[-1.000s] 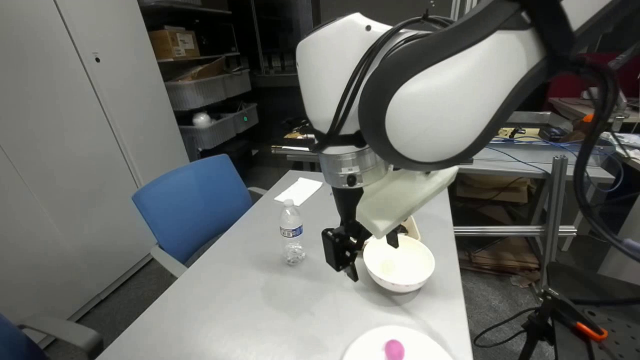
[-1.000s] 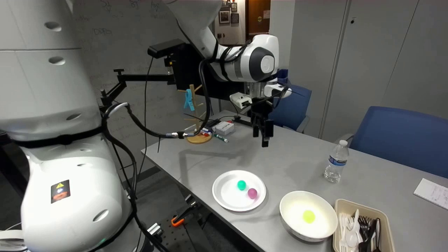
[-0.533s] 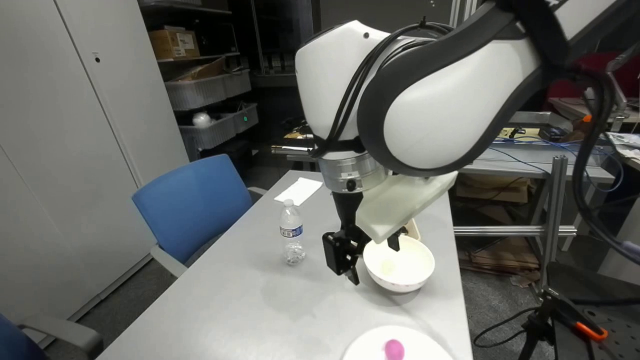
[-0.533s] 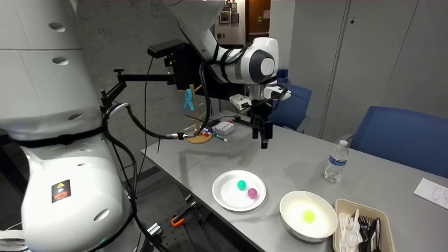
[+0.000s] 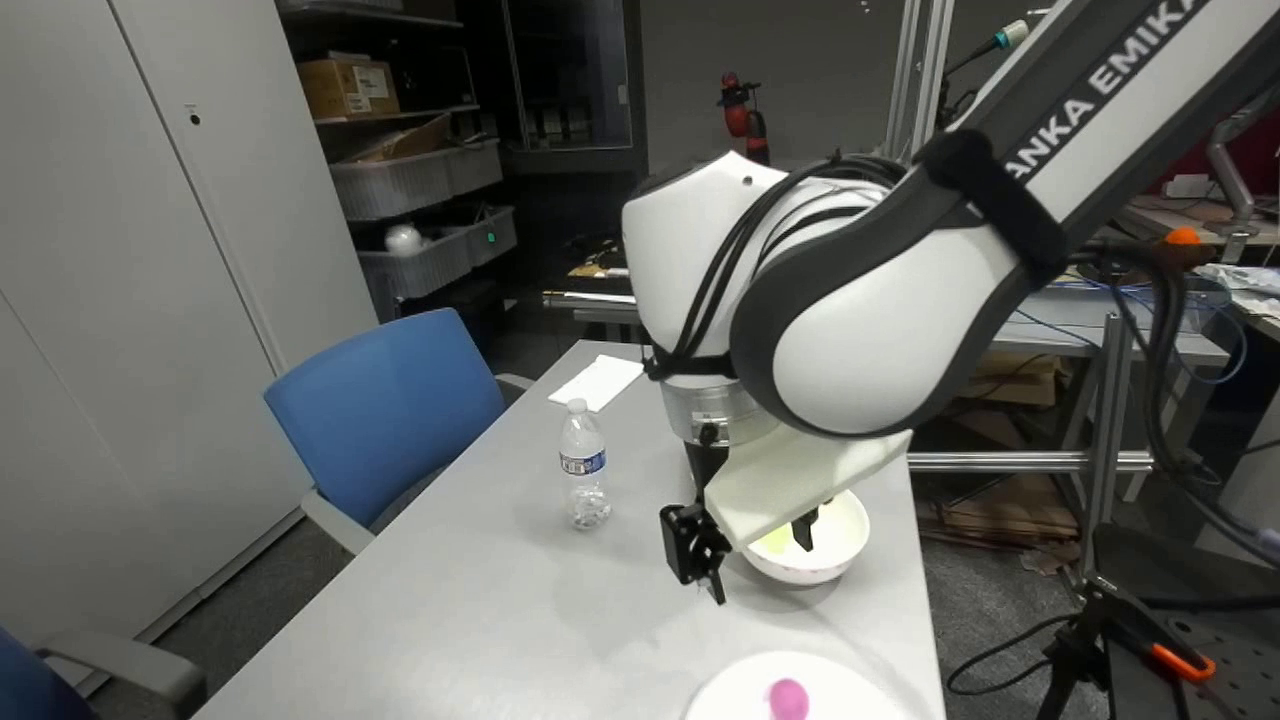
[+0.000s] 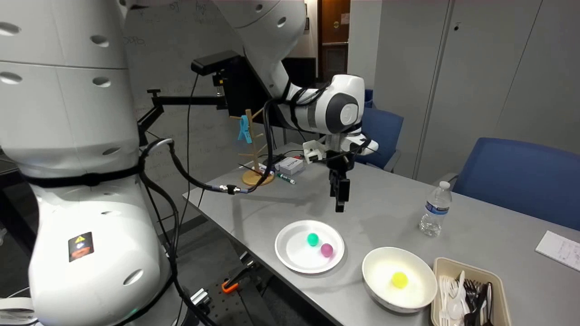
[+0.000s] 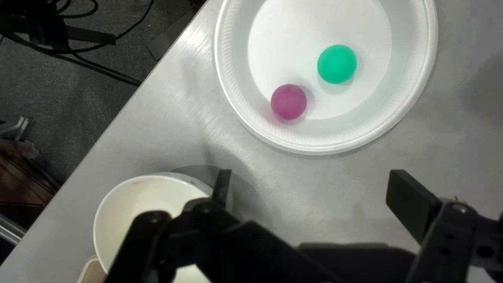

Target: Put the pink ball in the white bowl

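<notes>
The pink ball (image 7: 289, 102) is sitting in the plate (image 7: 290, 51), on the side nearer the bowl (image 6: 380, 276). The green ball (image 7: 336, 64) is in there too, close by with a little gap between the two. My gripper (image 7: 310, 186) is spread wide, hanging in the air over the table (image 5: 480, 610). In the wrist view it blocks a good chunk of the bowl, but an exterior view shows a yellow thing (image 6: 400, 280) inside, looks like a ball, though it's kinda blown out so don't hold me to that. Right beside the bowl there's a tray (image 6: 503, 299) full of white and black cutlery (image 6: 457, 301). Then a bottle (image 6: 436, 210) standing upright, and some paper (image 6: 559, 250) lying flat farther off. Both exterior views also catch a blue chair (image 6: 521, 181) by the table.
</notes>
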Action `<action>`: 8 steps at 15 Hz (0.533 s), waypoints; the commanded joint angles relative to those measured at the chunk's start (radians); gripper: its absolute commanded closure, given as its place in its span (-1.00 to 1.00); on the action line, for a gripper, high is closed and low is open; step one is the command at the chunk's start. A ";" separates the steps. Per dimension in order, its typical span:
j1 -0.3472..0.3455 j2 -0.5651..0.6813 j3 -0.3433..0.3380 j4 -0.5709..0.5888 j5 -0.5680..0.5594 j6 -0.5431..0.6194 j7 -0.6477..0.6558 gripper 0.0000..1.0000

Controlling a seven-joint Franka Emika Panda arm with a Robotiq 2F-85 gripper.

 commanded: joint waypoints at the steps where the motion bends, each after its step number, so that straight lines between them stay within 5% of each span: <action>1: 0.030 0.070 -0.048 -0.032 0.022 0.123 0.083 -1.00; 8: 0.055 0.162 -0.094 -0.045 0.047 0.220 0.084 -1.00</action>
